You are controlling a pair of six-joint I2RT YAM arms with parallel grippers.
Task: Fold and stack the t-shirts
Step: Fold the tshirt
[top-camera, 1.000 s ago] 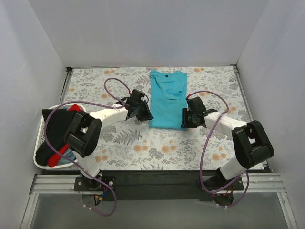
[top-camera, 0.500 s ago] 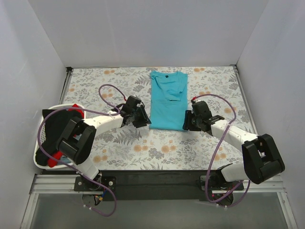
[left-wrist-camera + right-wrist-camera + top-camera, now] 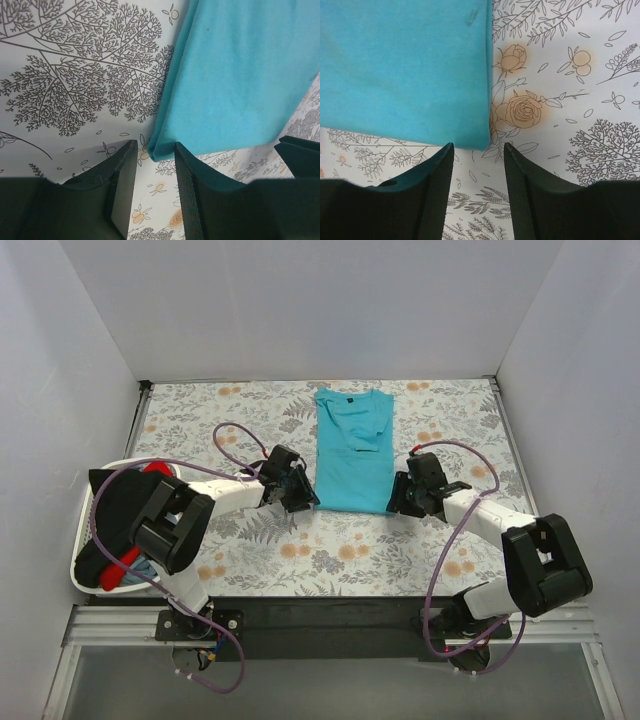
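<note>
A turquoise t-shirt [image 3: 352,450] lies folded into a long strip at the middle of the floral table, collar at the far end. My left gripper [image 3: 303,499] is open at its near left corner; in the left wrist view that corner [image 3: 159,151] sits at the mouth of the open jaws. My right gripper [image 3: 396,502] is open at the near right corner, which shows in the right wrist view [image 3: 480,142] just ahead of the fingertips. Both grippers [image 3: 154,165] [image 3: 478,157] hold nothing. Black [image 3: 112,512] and red [image 3: 157,469] shirts lie heaped in the basket at left.
The white slatted basket [image 3: 84,530] stands at the table's left edge beside the left arm. White walls enclose the table on three sides. Purple cables loop over both arms. Floral tablecloth [image 3: 330,550] shows in front of the shirt.
Both grippers have moved down to the shirt's near edge and now sit at its two near corners. The shirt has not moved.
</note>
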